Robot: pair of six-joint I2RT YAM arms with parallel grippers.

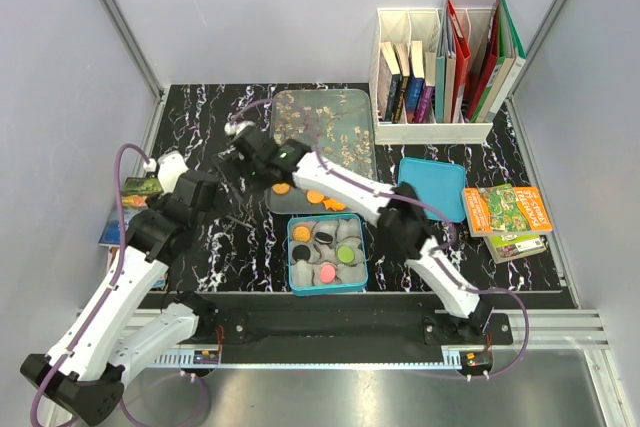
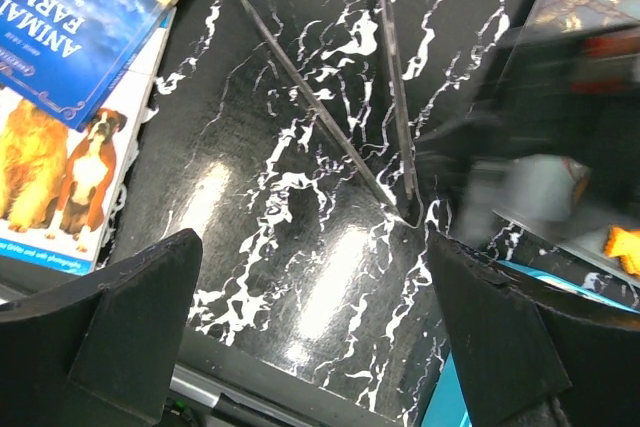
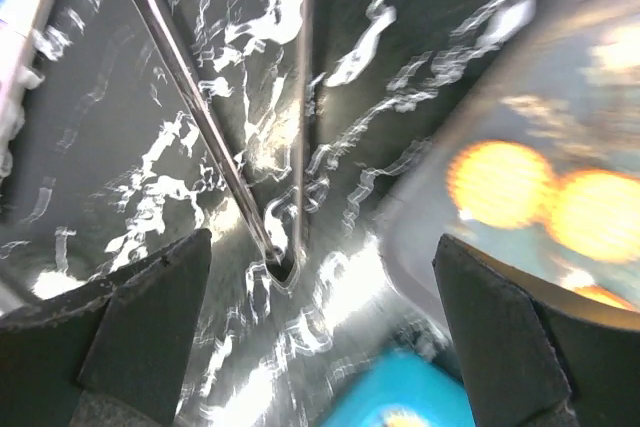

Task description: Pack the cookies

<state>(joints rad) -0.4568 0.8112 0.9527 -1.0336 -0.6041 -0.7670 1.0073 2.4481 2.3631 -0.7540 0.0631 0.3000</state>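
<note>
Four orange cookies (image 1: pixel 315 196) lie on the near end of a patterned tray (image 1: pixel 322 122). A teal box (image 1: pixel 296 285) in front of it holds grey paper cups with an orange (image 1: pixel 301 233), two black (image 1: pixel 325 237), a green (image 1: pixel 347 253) and a pink cookie (image 1: pixel 326 272). Thin metal tongs (image 2: pixel 330 127) lie on the black marble table left of the tray; they also show in the right wrist view (image 3: pixel 215 157). My left gripper (image 1: pixel 225 192) (image 2: pixel 320 347) is open and empty above the tongs' joined end. My right gripper (image 1: pixel 250 159) (image 3: pixel 320 337) is open and empty over the same spot, with blurred orange cookies (image 3: pixel 500 182) to its right.
A teal lid (image 1: pixel 432 187) lies right of the tray. A white file holder with books (image 1: pixel 440 72) stands at the back right. Books lie at the right edge (image 1: pixel 505 212) and the left edge (image 1: pixel 125 212) (image 2: pixel 70 97). The two wrists are close together.
</note>
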